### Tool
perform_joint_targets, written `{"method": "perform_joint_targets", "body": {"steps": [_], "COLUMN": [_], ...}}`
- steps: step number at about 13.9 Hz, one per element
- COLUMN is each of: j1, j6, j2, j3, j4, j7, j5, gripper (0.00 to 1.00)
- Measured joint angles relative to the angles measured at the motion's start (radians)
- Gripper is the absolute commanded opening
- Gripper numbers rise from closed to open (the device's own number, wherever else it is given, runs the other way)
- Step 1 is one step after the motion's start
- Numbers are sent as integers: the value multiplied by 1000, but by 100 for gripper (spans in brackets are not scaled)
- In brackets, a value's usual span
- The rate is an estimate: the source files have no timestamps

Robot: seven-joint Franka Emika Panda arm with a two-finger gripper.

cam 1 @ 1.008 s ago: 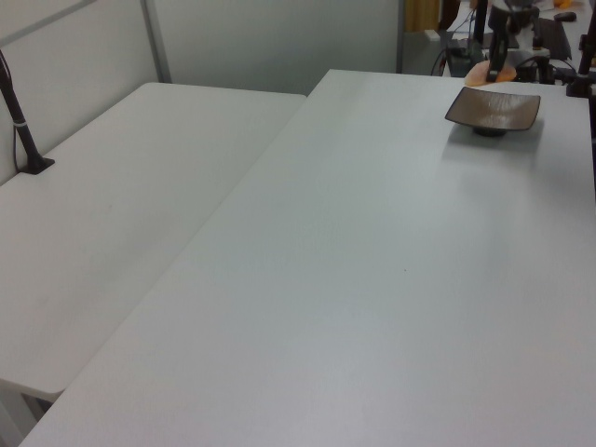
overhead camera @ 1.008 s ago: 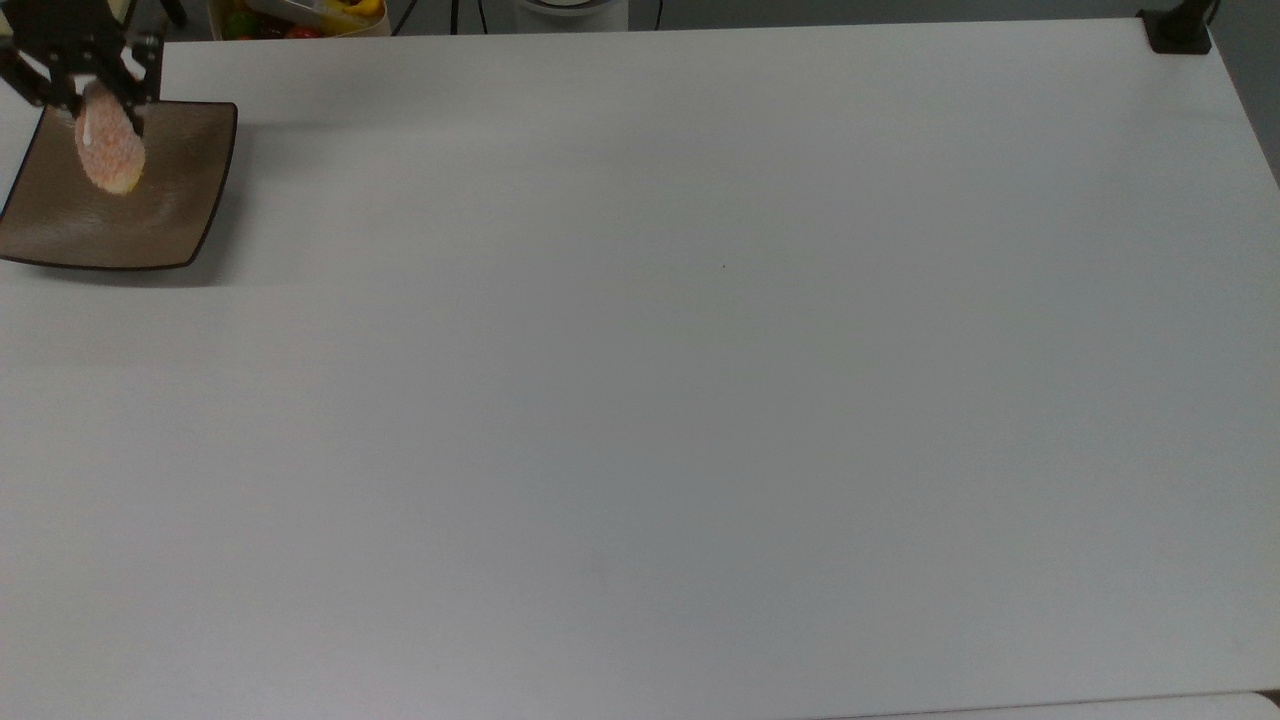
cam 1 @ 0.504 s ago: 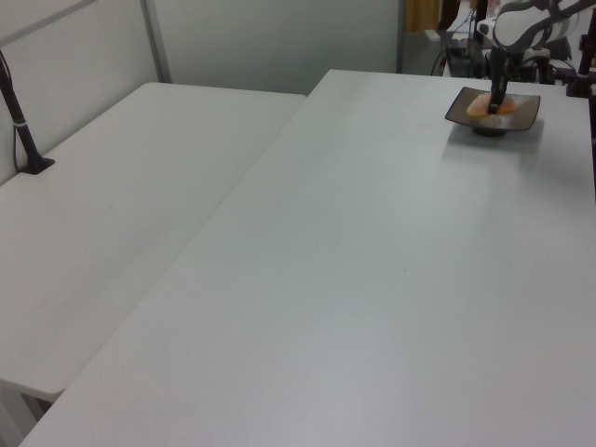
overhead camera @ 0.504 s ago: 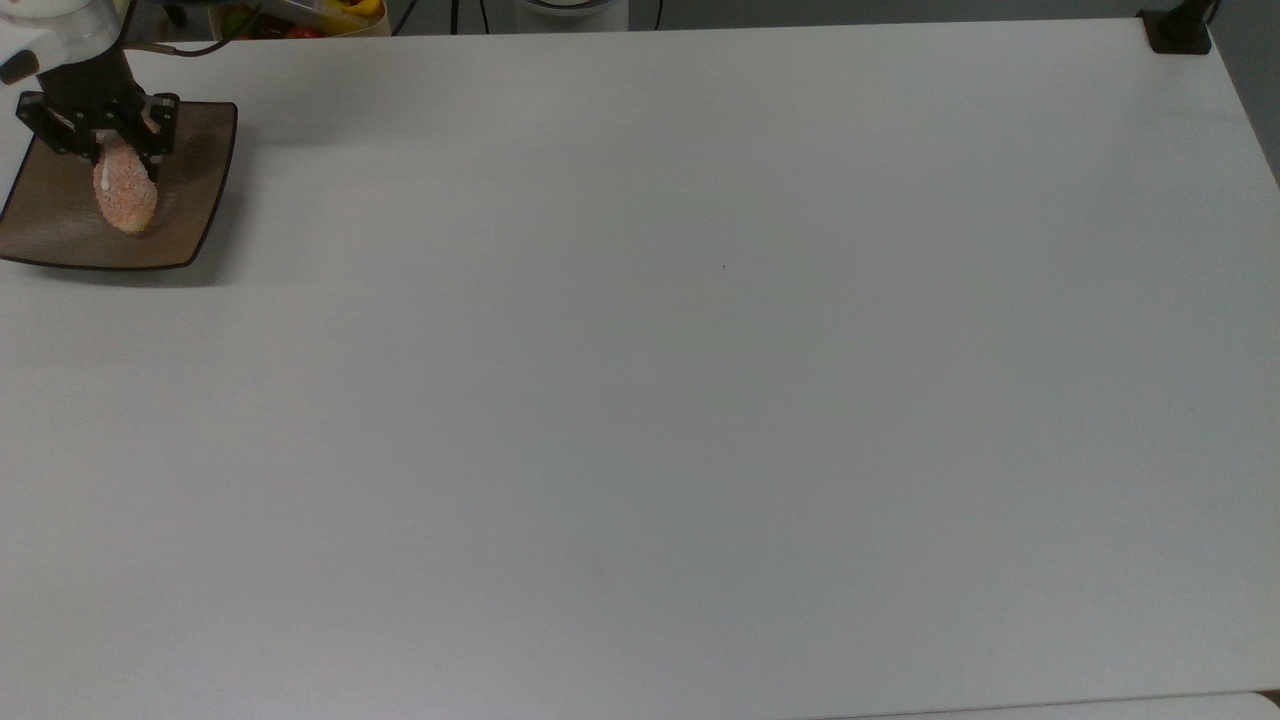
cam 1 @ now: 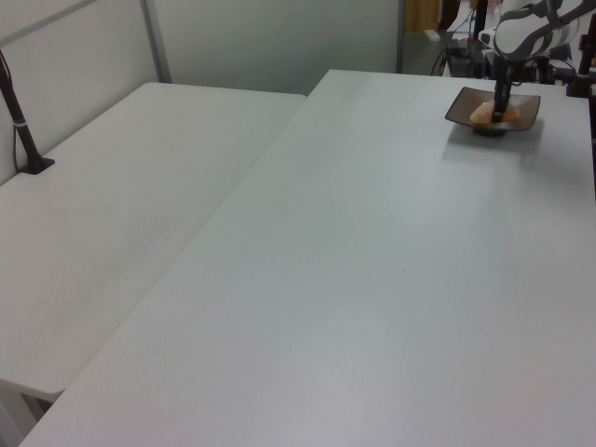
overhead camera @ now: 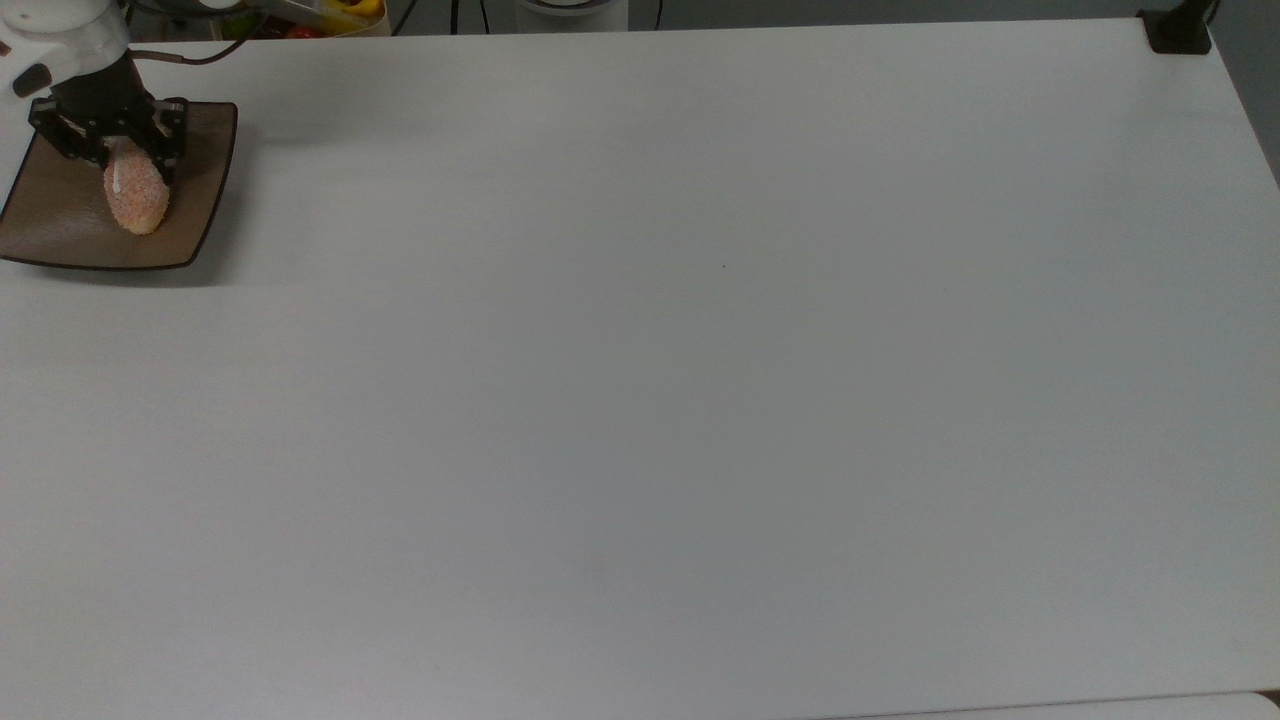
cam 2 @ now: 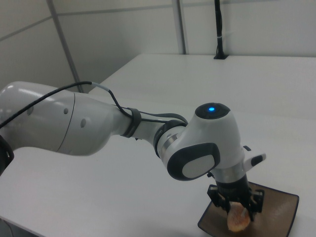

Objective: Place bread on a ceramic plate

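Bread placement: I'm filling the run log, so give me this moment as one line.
phase: placing | end effector: opening around bread | bread: low over ceramic plate, contact unclear | released: no

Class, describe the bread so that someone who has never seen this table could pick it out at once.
Find the big white table and go to the top view's far left corner, where a square brown ceramic plate sits. The bread is the small oval orange-tan roll on that plate, under the black gripper. Its speckled crust and thin white stripe set it apart from the glossy dark plate.
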Motion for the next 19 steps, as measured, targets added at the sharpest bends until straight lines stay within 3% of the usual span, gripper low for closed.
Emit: {"method": "perform_joint_targets", "body": {"steps": [2, 5, 11, 15, 19], "j1": [0, 0, 3, 31, 120], "j6": [0, 0, -37, -226, -470], "j2": [1, 1, -31, -139, -250], "j3": [0, 0, 0, 2, 7], "j4": [0, 1, 15, 81, 174], "j7": [-1, -1, -1, 14, 191], "j5": [0, 0, 0, 6, 10], "gripper": [76, 100, 100, 100, 100]}}
